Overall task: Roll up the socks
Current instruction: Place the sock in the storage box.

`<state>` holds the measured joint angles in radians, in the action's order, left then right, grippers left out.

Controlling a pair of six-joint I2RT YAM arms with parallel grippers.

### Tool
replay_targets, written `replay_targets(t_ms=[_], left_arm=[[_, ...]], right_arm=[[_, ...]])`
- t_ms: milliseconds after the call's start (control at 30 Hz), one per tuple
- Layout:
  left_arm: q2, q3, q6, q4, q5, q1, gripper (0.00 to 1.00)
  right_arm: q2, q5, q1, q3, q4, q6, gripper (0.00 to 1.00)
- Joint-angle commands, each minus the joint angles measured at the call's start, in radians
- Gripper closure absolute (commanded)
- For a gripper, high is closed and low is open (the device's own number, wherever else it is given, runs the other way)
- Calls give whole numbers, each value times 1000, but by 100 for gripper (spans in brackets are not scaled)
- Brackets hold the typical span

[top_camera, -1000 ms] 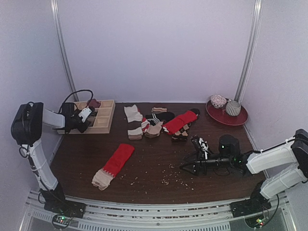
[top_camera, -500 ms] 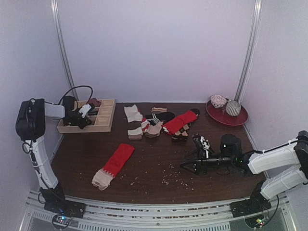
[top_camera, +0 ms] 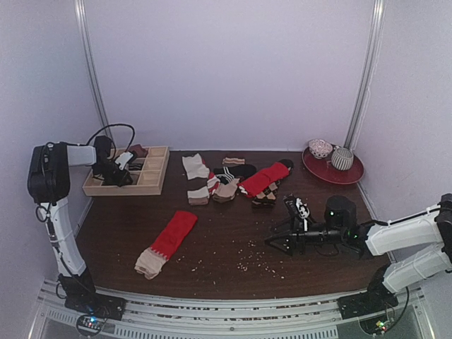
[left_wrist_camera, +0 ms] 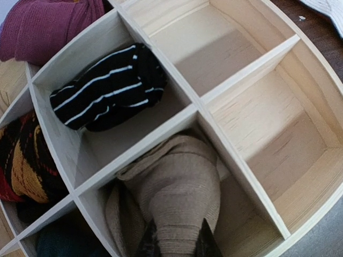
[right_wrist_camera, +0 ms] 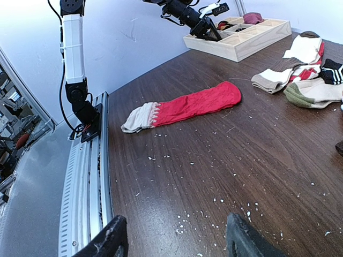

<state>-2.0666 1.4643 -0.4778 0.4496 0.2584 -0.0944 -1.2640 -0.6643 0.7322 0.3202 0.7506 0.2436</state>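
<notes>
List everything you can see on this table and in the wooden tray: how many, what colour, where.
red sock with beige end: one, flat, front left.
tan sock: one, bundled in a tray compartment.
loose socks: one pile, mixed colours, rear centre.
striped roll: one, black and white, next compartment.
maroon roll: one, in the tray.
patterned roll: one, black-yellow-red, in the tray.
wooden tray: one, pale, rear left.
plate: one, red, rear right, holding two round items.
crumbs: many, pale, scattered front centre.
left gripper: one, black, shut on the tan sock.
right gripper: one, black, open and empty, right side.
</notes>
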Motion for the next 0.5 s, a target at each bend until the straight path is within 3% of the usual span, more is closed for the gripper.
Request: replay_targets(t_ms=[0, 367, 467], left_arm=[[-59, -7, 45, 148, -73, -9, 86], [6, 2, 67, 25, 18, -7, 76], [13, 9, 61, 25, 12, -7, 69]], right_arm=[[16, -17, -8, -12, 10, 10, 37], [11, -13, -8, -6, 4, 6, 37], [14, -14, -8, -5, 0, 3, 37]])
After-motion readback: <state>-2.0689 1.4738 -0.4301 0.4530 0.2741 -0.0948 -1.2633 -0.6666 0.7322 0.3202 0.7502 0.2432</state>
